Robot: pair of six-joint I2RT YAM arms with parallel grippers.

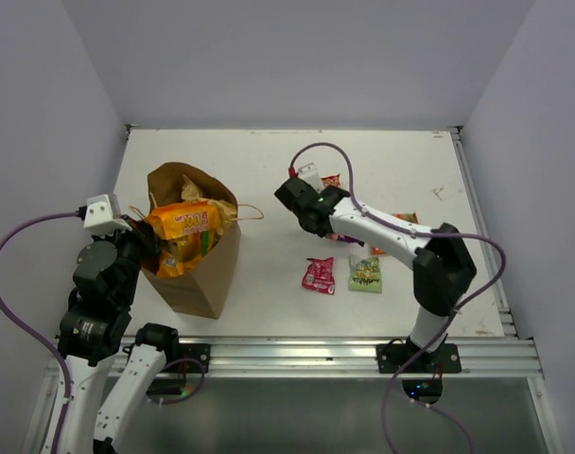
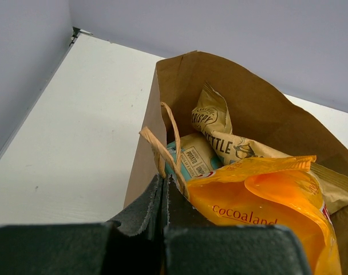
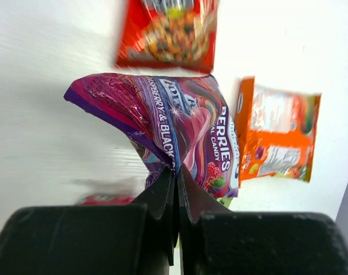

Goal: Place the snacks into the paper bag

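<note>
The brown paper bag (image 1: 198, 274) stands at the left, its mouth open. An orange packet (image 1: 183, 225) sticks out of the top, and tan chip bags (image 2: 234, 146) lie behind it. My left gripper (image 2: 163, 180) is shut on the bag's near rim beside a twisted handle (image 2: 162, 143). My right gripper (image 3: 177, 171) is shut on a crumpled purple candy packet (image 3: 180, 120), held above the table. Below it lie a red packet (image 3: 168, 34) and an orange packet (image 3: 277, 137). In the top view the right gripper (image 1: 306, 210) is at mid-table, to the right of the bag.
A pink-red packet (image 1: 318, 275) and a green packet (image 1: 366, 274) lie in front of the right arm. The orange packet (image 1: 404, 218) shows from under the forearm. Walls close the table on the left, back and right.
</note>
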